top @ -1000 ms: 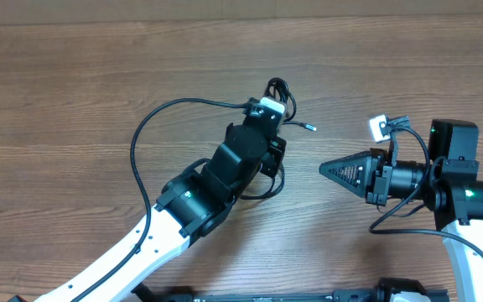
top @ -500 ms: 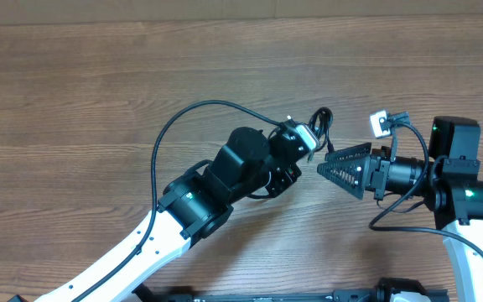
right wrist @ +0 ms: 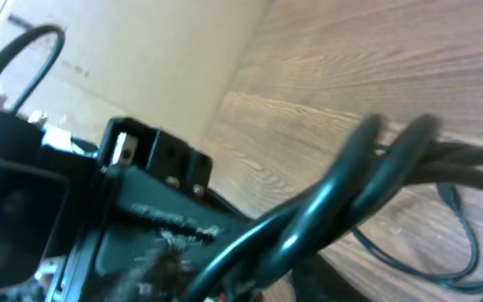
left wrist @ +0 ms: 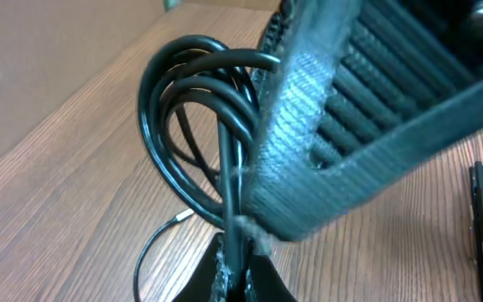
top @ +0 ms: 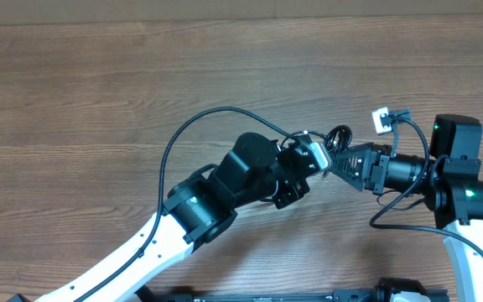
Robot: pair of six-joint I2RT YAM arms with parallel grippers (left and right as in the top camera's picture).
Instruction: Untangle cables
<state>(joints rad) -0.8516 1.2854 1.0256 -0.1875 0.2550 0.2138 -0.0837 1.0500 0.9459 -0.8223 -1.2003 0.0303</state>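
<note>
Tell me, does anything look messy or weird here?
Yes: the thin black cables are bunched in tangled loops, pinched in the left gripper above the wooden table. The right gripper crowds right against them.

Soft, even light keeps the desk (top: 74, 101) bright overhead, with faint shadows. Both wrist views blur up close; the cables (left wrist: 156, 117) show glossy highlights, smeared in the right view.
</note>
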